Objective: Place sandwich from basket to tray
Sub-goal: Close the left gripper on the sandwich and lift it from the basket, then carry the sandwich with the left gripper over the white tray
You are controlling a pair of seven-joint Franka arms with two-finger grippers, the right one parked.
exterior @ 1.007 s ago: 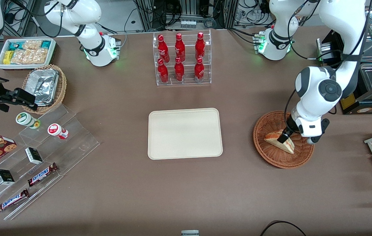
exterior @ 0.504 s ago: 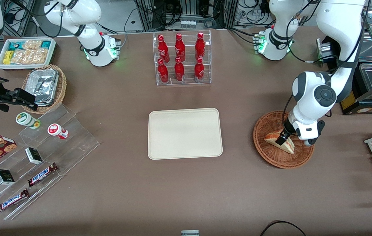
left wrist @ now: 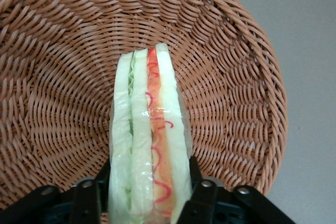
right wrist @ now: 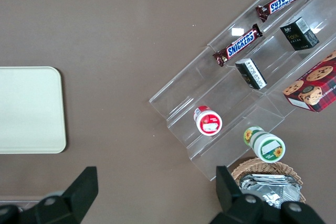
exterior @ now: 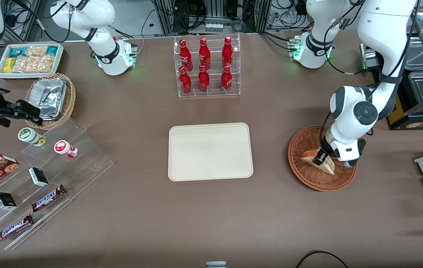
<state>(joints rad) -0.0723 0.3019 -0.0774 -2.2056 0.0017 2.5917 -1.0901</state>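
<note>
Down in the basket (exterior: 321,159) our end effector (exterior: 321,158) straddles the sandwich (exterior: 317,160), one finger on each bread face; in the wrist view the fingers (left wrist: 202,195) sit right against the wrap, so we judge it closed on the sandwich (left wrist: 149,140) or nearly so. The wedge stands on edge on the wicker (left wrist: 236,77), not yet lifted. Everything after the grasp remains: raising it, carrying it toward the parked arm's end of the worktop (exterior: 211,216), and setting it on the tray (exterior: 210,151), which lies bare and well apart. Compared with a second ago, our arm's elbow has swung closer over the basket and the end effector has settled slightly lower onto the sandwich.
</note>
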